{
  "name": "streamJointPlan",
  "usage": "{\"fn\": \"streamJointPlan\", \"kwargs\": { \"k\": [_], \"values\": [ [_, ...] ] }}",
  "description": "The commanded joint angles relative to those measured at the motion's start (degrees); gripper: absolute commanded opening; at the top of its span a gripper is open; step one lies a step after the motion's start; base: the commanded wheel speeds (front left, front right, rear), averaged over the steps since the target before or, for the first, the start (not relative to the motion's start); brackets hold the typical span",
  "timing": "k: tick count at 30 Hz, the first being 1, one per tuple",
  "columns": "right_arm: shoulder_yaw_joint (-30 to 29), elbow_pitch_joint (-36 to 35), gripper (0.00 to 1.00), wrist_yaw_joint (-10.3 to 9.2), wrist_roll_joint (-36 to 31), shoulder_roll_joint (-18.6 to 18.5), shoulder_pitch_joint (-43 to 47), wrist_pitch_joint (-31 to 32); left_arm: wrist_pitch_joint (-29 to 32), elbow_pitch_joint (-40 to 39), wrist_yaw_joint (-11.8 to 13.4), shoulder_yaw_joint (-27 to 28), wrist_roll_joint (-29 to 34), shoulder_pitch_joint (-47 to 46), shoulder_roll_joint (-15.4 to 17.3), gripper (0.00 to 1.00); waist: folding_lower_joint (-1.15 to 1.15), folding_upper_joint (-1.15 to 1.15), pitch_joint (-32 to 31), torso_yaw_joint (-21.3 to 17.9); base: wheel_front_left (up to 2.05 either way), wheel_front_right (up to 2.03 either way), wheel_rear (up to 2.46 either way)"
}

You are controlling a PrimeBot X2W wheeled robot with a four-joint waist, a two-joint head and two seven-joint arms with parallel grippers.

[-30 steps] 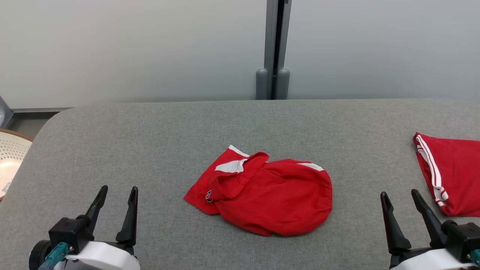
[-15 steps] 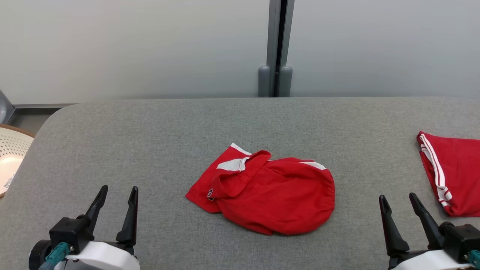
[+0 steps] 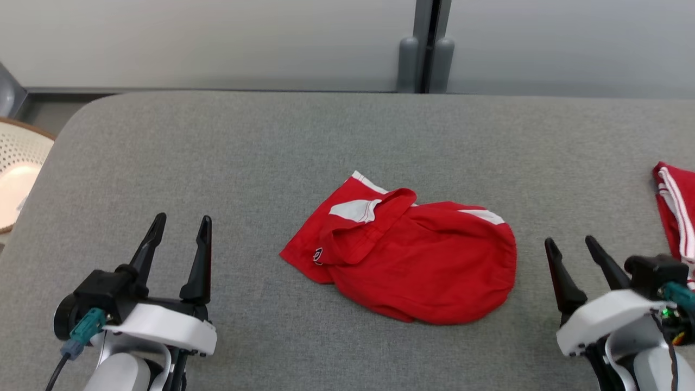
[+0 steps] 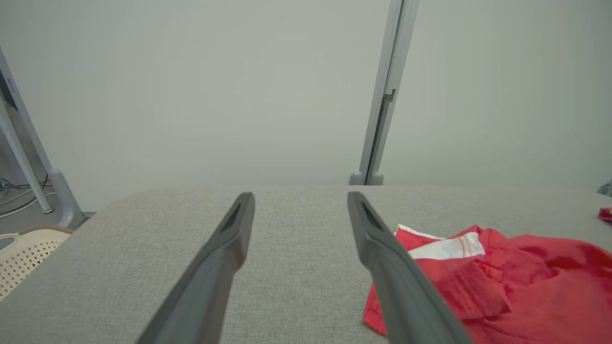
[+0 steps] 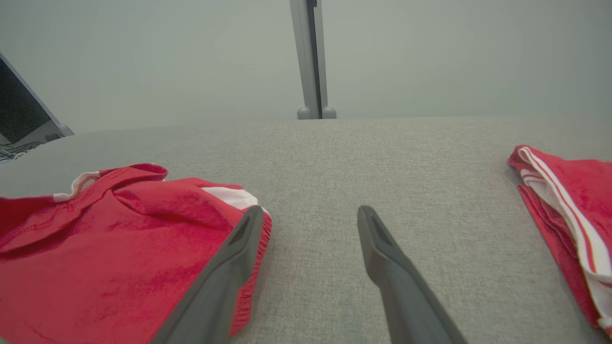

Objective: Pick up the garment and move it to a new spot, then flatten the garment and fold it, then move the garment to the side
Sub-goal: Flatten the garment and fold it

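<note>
Garment (image 3: 412, 255): red with white patches, crumpled in a heap mid-way across the grey table (image 3: 271, 141). Left gripper (image 3: 183, 218) at lower left, fingers spread wide, empty, well apart from the heap. Right gripper (image 3: 569, 240) near the heap's right edge, fingers spread wide, empty, a gap between. Second red garment (image 3: 676, 206), white-striped, at the far right.

Left end effector (image 3: 183, 219) and right end effector (image 3: 569, 240) both spread wide, seemingly hovering
</note>
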Motion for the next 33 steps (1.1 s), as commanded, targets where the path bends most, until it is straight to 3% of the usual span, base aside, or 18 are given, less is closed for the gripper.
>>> {"fn": "streamJointPlan", "kwargs": {
  "k": [1,11,12,13,14,16,19,27,33],
  "values": [
    [0.3,1.1,1.00,-0.02,0.6,-0.7,-2.0,-0.4,-0.4,0.4,-0.4,0.0,0.5,-1.4,-0.2,1.00,0.00,0.00,3.4,1.9,0.00,0.00,0.00],
    [9.4,14.3,1.00,-0.02,7.8,-4.0,-14.4,2.6,-2.3,4.6,-2.1,-0.5,1.1,-6.5,-2.4,1.00,0.00,0.00,7.6,3.8,0.00,0.00,0.00],
    [10.2,14.8,0.80,-0.02,9.1,-4.3,-14.6,3.4,-2.3,4.9,-2.3,-0.5,1.3,-6.8,-2.6,1.00,0.00,0.00,7.6,3.8,0.00,0.00,0.00],
    [10.9,15.1,0.48,-0.02,10.0,-4.7,-14.8,4.2,-2.4,5.2,-2.5,-0.5,1.4,-7.1,-2.7,1.00,0.00,0.00,7.6,3.8,0.00,0.00,0.00],
    [11.6,15.4,0.37,-0.02,11.1,-5.2,-14.7,5.2,-2.5,5.4,-2.5,-0.4,1.5,-7.3,-2.8,1.00,0.00,0.00,7.5,3.7,0.00,0.00,0.00],
    [12.6,15.1,0.00,-0.02,12.9,-5.6,-14.6,6.5,-2.6,5.7,-2.7,-0.3,1.7,-7.3,-2.8,1.00,0.00,0.00,7.4,3.4,0.00,0.00,0.00],
    [13.8,12.5,0.00,-0.02,13.0,-7.1,-15.8,3.8,-2.6,6.0,-2.9,-0.2,2.2,-7.6,-2.9,1.00,0.00,0.00,7.4,2.9,0.00,0.00,0.00],
    [15.7,2.5,0.00,-0.02,4.7,-8.1,-15.4,-7.6,-2.7,6.5,-3.3,0.2,2.8,-7.8,-3.4,1.00,0.00,0.00,6.9,1.4,0.00,0.00,0.00],
    [19.8,-4.2,0.00,-0.02,-1.2,-8.5,-7.2,-7.6,-2.7,6.2,-3.4,0.7,3.2,-7.4,-3.6,1.00,0.00,0.00,6.7,0.1,0.00,0.00,0.00]
  ]
}}
